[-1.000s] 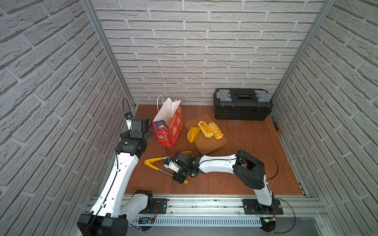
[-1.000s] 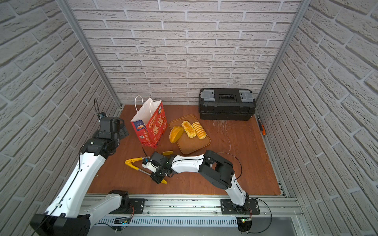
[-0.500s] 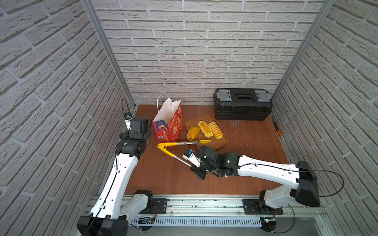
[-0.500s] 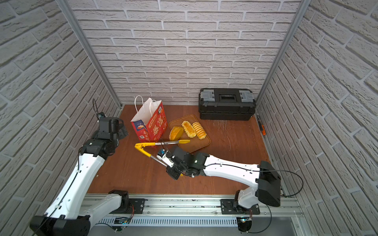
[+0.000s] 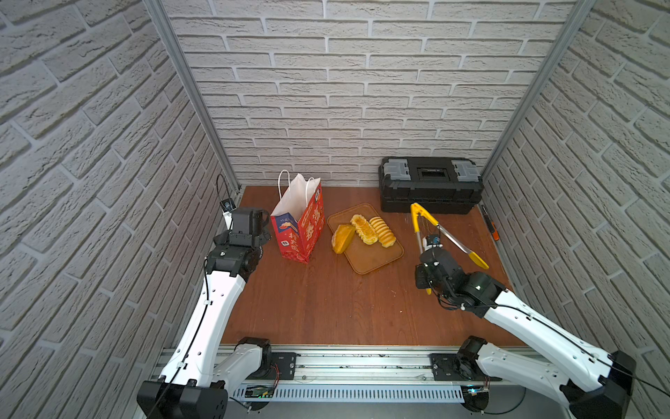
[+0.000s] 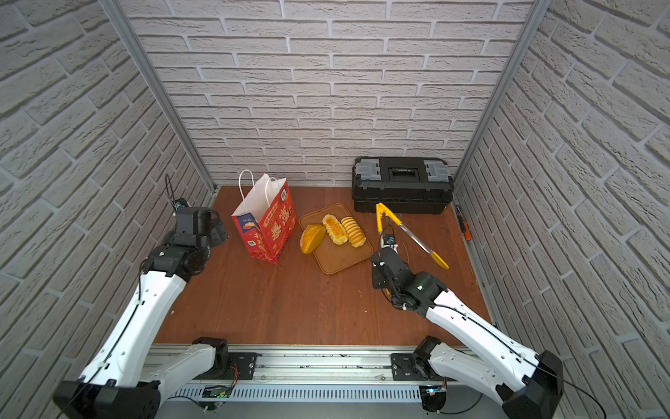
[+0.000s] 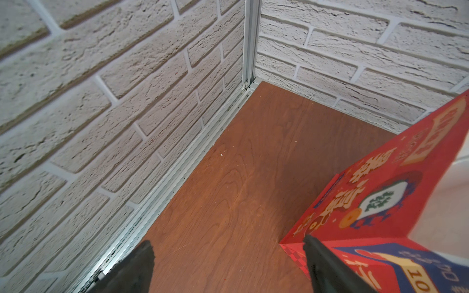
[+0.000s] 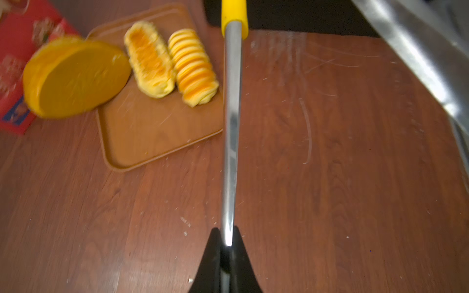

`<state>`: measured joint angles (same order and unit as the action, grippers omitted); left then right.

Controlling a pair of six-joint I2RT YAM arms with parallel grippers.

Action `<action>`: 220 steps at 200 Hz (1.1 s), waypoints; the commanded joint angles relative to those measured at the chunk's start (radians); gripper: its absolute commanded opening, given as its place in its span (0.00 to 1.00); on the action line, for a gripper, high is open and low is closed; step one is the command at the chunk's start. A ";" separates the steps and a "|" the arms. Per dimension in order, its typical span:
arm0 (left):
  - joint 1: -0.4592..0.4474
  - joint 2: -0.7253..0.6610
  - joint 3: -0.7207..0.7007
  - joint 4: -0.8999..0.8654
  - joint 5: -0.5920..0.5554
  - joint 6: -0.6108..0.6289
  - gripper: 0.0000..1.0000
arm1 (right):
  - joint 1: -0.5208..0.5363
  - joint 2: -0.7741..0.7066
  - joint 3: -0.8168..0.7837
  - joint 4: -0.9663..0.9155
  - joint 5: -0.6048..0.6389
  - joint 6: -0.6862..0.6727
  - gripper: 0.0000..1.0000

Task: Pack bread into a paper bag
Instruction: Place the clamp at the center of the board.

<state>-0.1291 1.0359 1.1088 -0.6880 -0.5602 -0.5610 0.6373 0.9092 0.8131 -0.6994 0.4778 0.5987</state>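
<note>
The paper bag stands upright at the back left, its mouth open. Three pieces of bread lie on a brown tray: an oval loaf tipped over the tray's left rim, a braided pastry and a ridged roll. My right gripper, to the right of the tray, is shut on one arm of the yellow-tipped metal tongs. My left gripper hangs open beside the bag, one finger at its bottom corner.
A black toolbox stands against the back wall on the right. An orange-handled tool lies along the right wall. Brick walls close in the table on three sides. The tongs' other arm spreads out to the right.
My right arm has swung from the table's front left to the right of the tray, carrying the tongs, which now point toward the back wall. The left arm has not moved.
</note>
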 commanded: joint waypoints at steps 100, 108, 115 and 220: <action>0.005 0.032 0.013 0.050 0.031 -0.007 0.94 | -0.128 0.188 -0.209 0.306 0.258 0.840 0.11; 0.005 0.037 0.013 0.050 0.031 -0.007 0.94 | -0.132 0.211 -0.215 0.341 0.268 0.872 0.17; 0.005 0.040 0.013 0.051 0.032 -0.007 0.94 | -0.135 0.237 -0.211 0.356 0.278 0.894 0.24; 0.009 0.047 -0.001 0.051 0.026 0.003 0.94 | -0.186 0.370 0.137 0.290 0.256 0.366 0.42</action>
<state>-0.1287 1.0924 1.1088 -0.6662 -0.5293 -0.5613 0.4553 1.3872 0.8791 -0.3222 0.6388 1.1831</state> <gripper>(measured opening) 0.942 0.429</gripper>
